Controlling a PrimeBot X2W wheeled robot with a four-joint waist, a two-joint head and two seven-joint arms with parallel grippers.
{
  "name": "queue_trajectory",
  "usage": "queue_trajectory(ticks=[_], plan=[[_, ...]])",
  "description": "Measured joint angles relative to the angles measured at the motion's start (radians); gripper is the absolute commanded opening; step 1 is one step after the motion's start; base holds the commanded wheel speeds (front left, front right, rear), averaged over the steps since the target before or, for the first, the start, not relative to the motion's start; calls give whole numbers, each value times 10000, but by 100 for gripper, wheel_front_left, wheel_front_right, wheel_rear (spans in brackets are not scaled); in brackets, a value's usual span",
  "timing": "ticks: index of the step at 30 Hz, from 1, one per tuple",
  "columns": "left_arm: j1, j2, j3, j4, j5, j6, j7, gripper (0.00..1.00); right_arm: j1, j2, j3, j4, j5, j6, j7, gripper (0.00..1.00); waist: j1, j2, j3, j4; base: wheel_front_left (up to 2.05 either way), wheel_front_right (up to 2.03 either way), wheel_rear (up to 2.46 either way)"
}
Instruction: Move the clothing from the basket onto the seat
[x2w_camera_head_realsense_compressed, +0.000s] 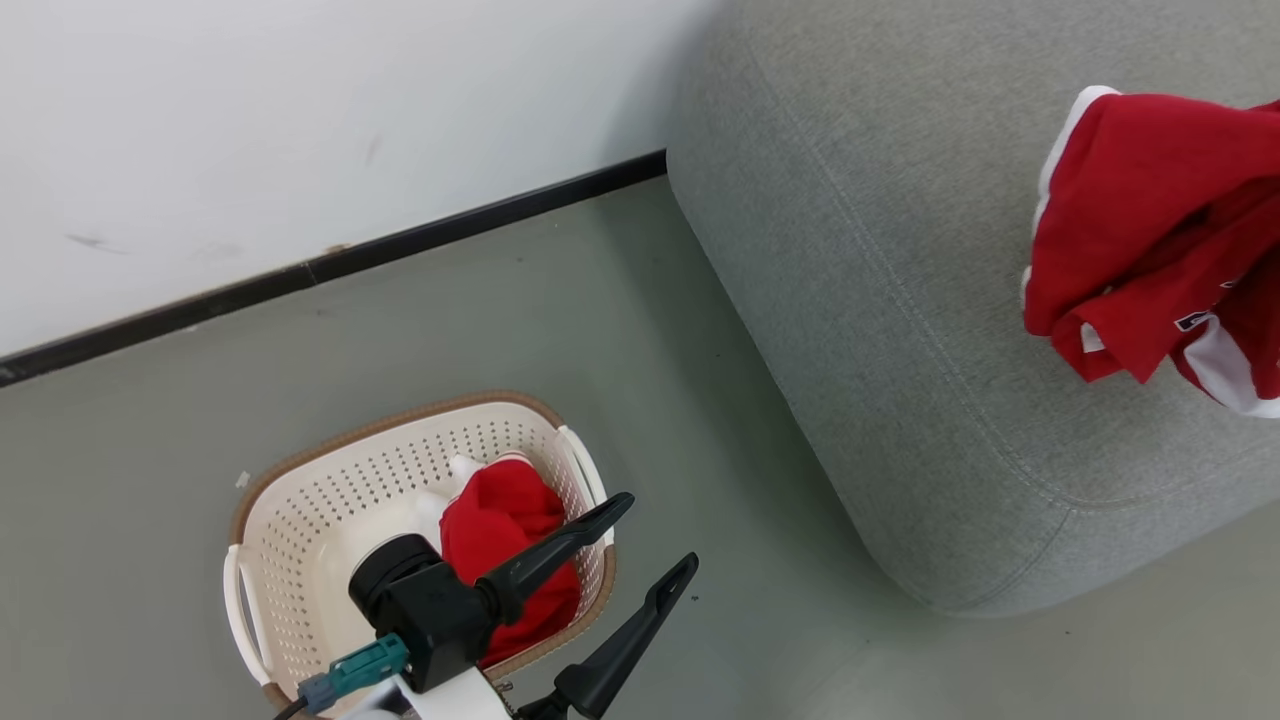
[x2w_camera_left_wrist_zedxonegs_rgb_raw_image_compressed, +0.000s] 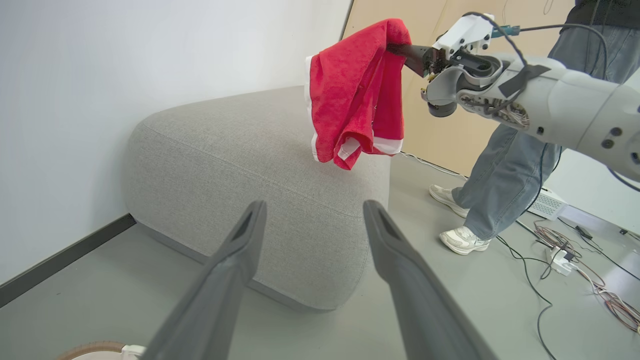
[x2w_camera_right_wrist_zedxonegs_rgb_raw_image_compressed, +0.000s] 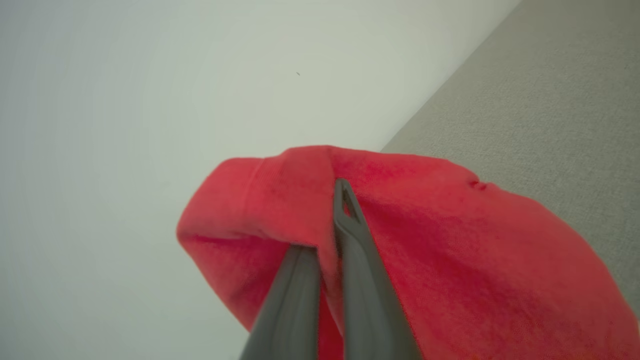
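Note:
A cream basket with a brown rim stands on the floor at the lower left, and red clothing lies bunched in its right half. My left gripper hovers open over the basket's right edge, with nothing between its fingers. A second piece of red clothing with white trim hangs above the grey seat. My right gripper is shut on its top fold. In the head view this clothing hangs over the seat at the right edge.
A white wall with a dark skirting runs behind the basket and seat. A person's legs and white shoes stand beyond the seat. Cables and a power strip lie on the grey floor there. The basket rim shows under my left fingers.

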Motion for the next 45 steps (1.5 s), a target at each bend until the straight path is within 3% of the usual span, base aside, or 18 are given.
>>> queue_trajectory(ticks=[10, 19, 45], plan=[[-13, 209, 19, -339, 19, 86, 261, 100, -1591, 198, -1258, 1321, 59, -4, 272, 0, 0, 0, 678, 249, 0, 0, 0], [-164, 418, 134, -531, 82, 84, 347, 100, -3071, -27, -2504, 2151, 75, -4, 372, 0, 0, 0, 1245, 485, 0, 0, 0], [-165, 1204, 355, -1133, 79, 86, 874, 100, -4443, -148, -3900, 4125, -731, -4, 107, 0, 1, 0, 2649, 913, 0, 0, 0]])
